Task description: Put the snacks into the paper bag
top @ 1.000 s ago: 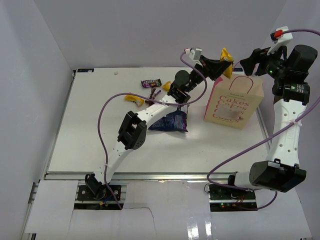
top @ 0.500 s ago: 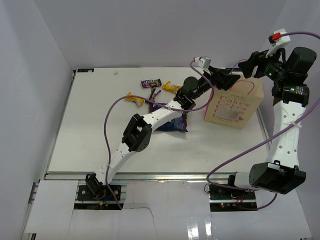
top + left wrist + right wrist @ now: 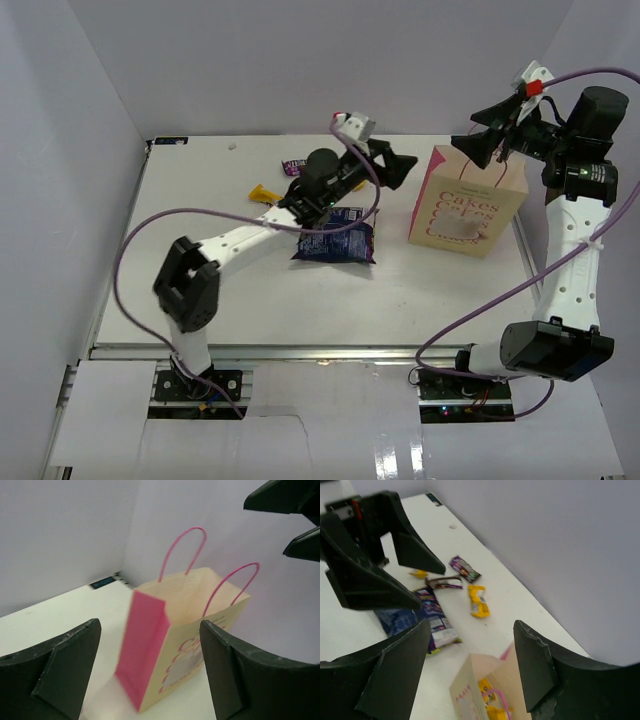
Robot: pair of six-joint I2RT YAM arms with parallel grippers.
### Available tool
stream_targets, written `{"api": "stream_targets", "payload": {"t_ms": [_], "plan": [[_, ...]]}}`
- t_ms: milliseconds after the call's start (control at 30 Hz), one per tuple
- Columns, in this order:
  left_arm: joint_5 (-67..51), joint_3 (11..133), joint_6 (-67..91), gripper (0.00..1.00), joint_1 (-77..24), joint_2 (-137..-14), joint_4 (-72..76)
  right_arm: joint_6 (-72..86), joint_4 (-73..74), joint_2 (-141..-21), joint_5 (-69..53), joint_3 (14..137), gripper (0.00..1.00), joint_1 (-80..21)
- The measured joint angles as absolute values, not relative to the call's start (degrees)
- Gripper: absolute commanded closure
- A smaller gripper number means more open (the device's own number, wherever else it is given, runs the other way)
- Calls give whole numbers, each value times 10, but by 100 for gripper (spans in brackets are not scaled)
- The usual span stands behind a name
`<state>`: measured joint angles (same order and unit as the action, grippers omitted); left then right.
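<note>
We found the left arm (image 3: 235, 240) folded sharply at its elbow near the base, then stretched long and high above the table (image 3: 200, 300) toward the far right. Its forearm ran just behind the dark-blue crinkly bag (image 3: 335, 241). The left gripper (image 3: 398, 167) hung in the air a little left of the paper bag (image 3: 468, 205) and pointed at it. Its fingers were spread wide with nothing between them, and its wrist view showed the bag's pink side through the gap.

The right arm (image 3: 570, 270) rose tall from its base at the right, nearly upright, with the wrist bent over to the left at the top. The right gripper (image 3: 482, 145) hovered above the bag's far edge, pointing nearly level to the left. Its fingers also stood apart and held nothing.

The paper bag stood upright at the right of the table with its mouth open and its pink loop handles (image 3: 185, 550) raised. Through the mouth we could make out yellow packets (image 3: 492, 707) already inside.

The dark-blue crinkly bag lay flat near the table's middle, left of the paper bag and apart from it. Beyond it lay a yellow packet (image 3: 479, 601), a purple candy bar (image 3: 465, 569) and a brown candy bar (image 3: 443, 582), close to one another. A smaller yellow packet (image 3: 262, 193) lay farther left.
</note>
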<state>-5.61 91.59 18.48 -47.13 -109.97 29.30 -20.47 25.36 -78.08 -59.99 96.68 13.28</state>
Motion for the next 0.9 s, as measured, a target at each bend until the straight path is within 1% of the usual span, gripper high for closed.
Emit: {"api": "stream_targets", "payload": {"t_ms": [67,167,233,300,333,433,467,600,633,700,733,767,900], "plan": [[-25,824,150,9,-456,-988,259,-237,289,-799,-606,996,27,102],[27,715,129,7,-427,-833,193,-315,375,-860,-556,1069,27,-15],[60,657,143,5,-403,-745,129,-355,416,-909,-493,1098,25,-116],[100,607,174,3,-383,-672,54,-367,443,-954,-428,1096,21,-200],[114,583,191,3,-377,-644,21,-368,452,-980,-385,1094,18,-237],[143,494,259,2,-373,-564,-76,-342,459,-1054,-267,1084,15,-313],[151,466,279,2,-373,-539,-107,-327,456,-1077,-236,1082,13,-330],[175,390,371,2,-372,-453,-214,-233,425,-1161,-126,1082,11,-378],[180,381,390,2,-372,-432,-234,-210,414,-1177,-107,1083,5,-384],[188,372,422,2,-372,-394,-267,-151,396,-1213,-61,1096,3,-393],[192,371,434,2,-372,-380,-280,-129,388,-1229,-44,1106,8,-395],[195,371,446,2,-372,-366,-292,-106,376,-1247,-22,1119,10,-397],[203,371,480,2,-372,-332,-333,-48,336,-1303,37,1159,10,-402]]}}
